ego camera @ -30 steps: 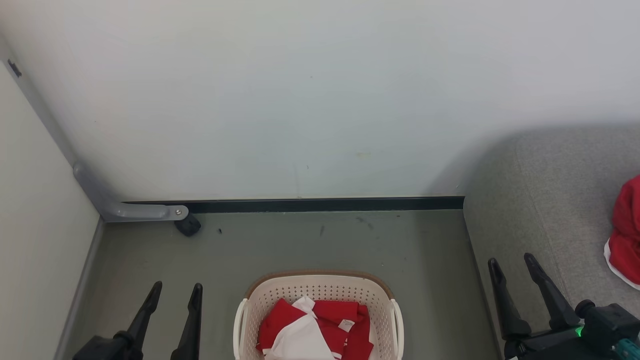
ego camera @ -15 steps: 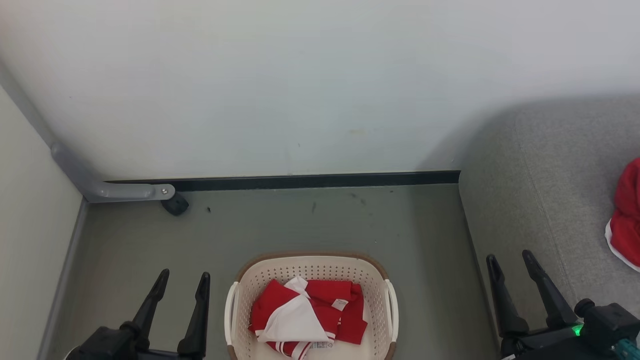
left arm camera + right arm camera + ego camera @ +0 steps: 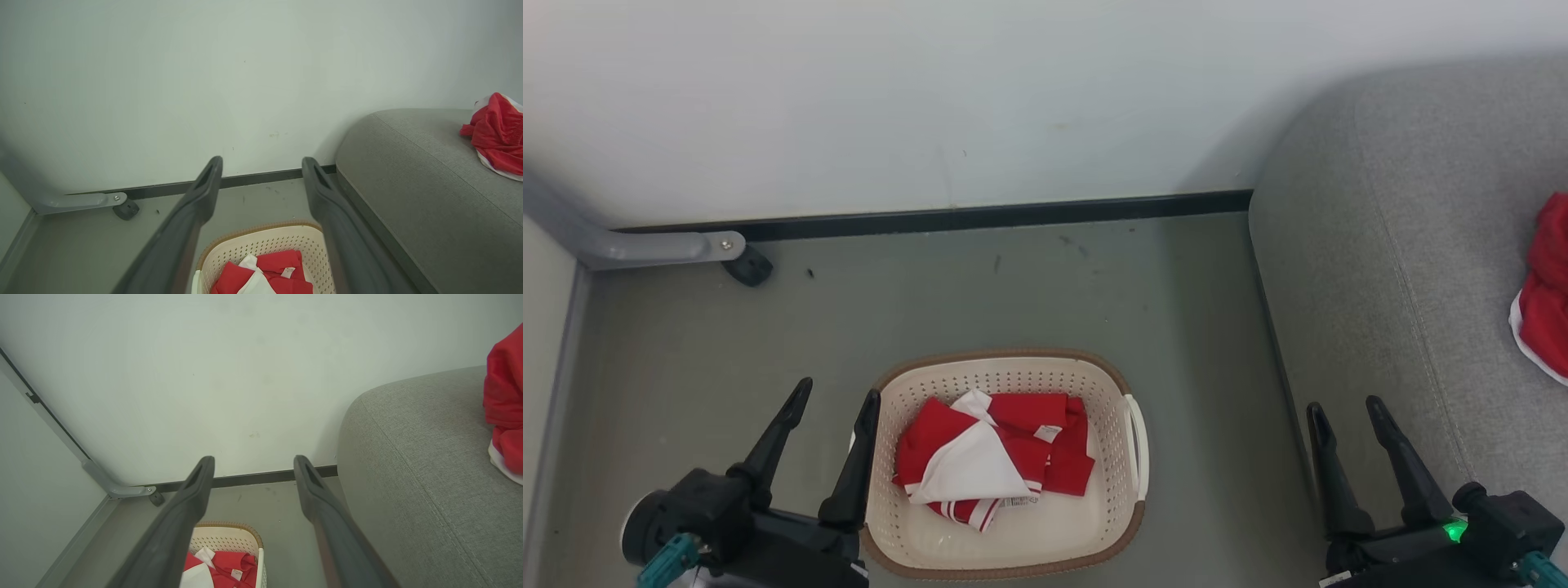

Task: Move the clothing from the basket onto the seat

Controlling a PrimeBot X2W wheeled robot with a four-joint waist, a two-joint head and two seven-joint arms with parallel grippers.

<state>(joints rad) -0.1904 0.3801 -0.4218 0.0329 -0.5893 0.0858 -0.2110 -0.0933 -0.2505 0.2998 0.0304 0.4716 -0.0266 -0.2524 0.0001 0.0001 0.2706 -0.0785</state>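
The cream basket [image 3: 1127,490] with a brown rim stands on the floor, holding red and white clothing [image 3: 992,461]. Another red garment [image 3: 1547,286] lies on the grey seat [image 3: 1388,269] at the right. My left gripper [image 3: 840,394] hangs open just left of the basket, nothing between its fingers. Over the seat's front edge my right gripper [image 3: 1343,404] is open and empty too. The left wrist view looks past the open left gripper [image 3: 261,163] at the basket [image 3: 261,241], clothing [image 3: 278,261] and seat [image 3: 429,183]. The right wrist view shows the open right gripper [image 3: 253,461], basket [image 3: 229,535] and seat [image 3: 421,465].
A pale wall with a dark skirting strip [image 3: 931,219] closes the back. At the left a grey bracket [image 3: 662,245] with a small black caster [image 3: 749,266] sits by a side panel. Grey-green floor [image 3: 1013,294] lies between the basket and the wall.
The head camera has tilted down, so the basket, floor and seat sit higher in view and the whole basket shows. Both grippers stay open; the right keeps about its place, while the left has moved forward and down toward the basket.
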